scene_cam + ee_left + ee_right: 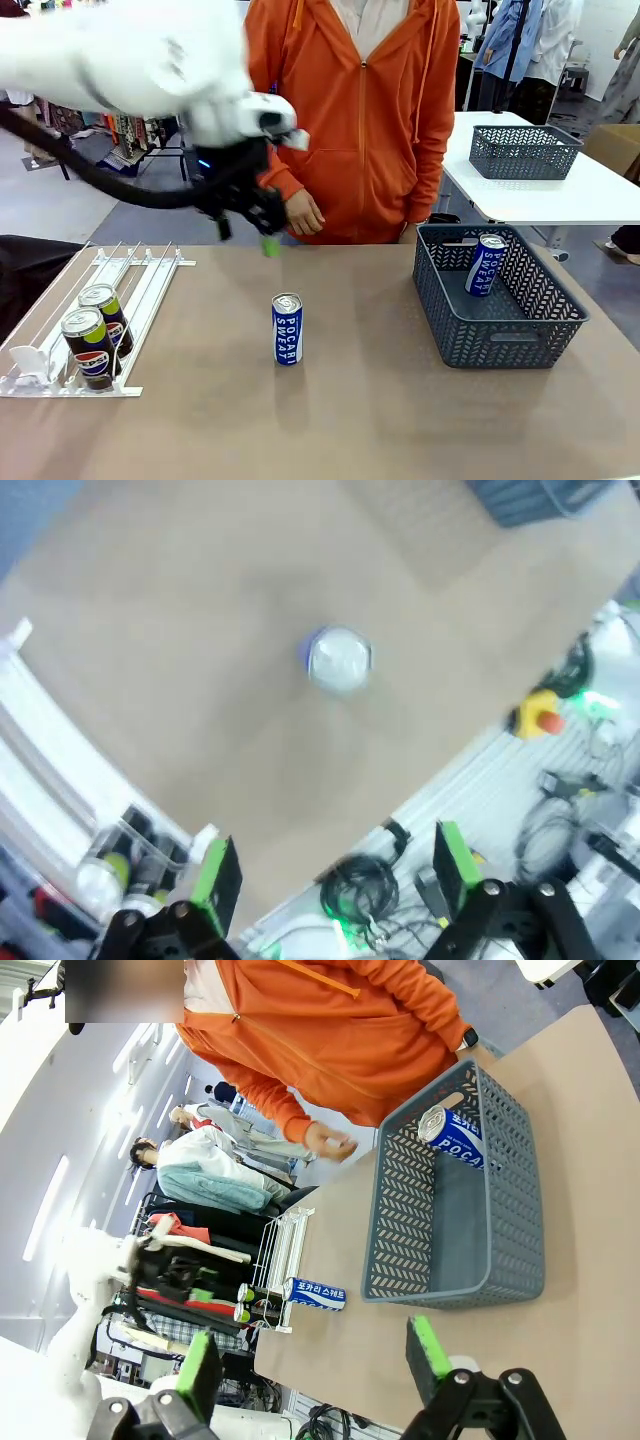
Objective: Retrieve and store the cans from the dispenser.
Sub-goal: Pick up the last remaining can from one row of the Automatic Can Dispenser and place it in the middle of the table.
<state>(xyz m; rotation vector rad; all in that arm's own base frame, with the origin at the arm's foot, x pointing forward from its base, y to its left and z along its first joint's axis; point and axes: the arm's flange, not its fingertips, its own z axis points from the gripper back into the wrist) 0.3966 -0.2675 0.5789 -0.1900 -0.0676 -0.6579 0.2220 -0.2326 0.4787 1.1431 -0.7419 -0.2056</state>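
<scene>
Blue can [287,329] stands upright mid-table, between the dispenser [140,275], with two Pepsi cans [98,335] at its stopper end, and the basket [505,345] holding a second blue can [486,264]. Left gripper [335,865] hangs above it, spread wide and empty; likely a staging spot for the other arm. Right gripper [315,1355] faces the basket, also spread wide and empty.

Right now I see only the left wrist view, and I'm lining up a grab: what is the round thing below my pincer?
Observer: A blue can standing upright mid-table, lettered Pocari Sweat.
Operator: Is anything in the basket yet?
Observer: A second blue can sits tilted inside the grey basket.
Operator: And the right pincer?
Observer: The right pincer is open and holds nothing.
</scene>
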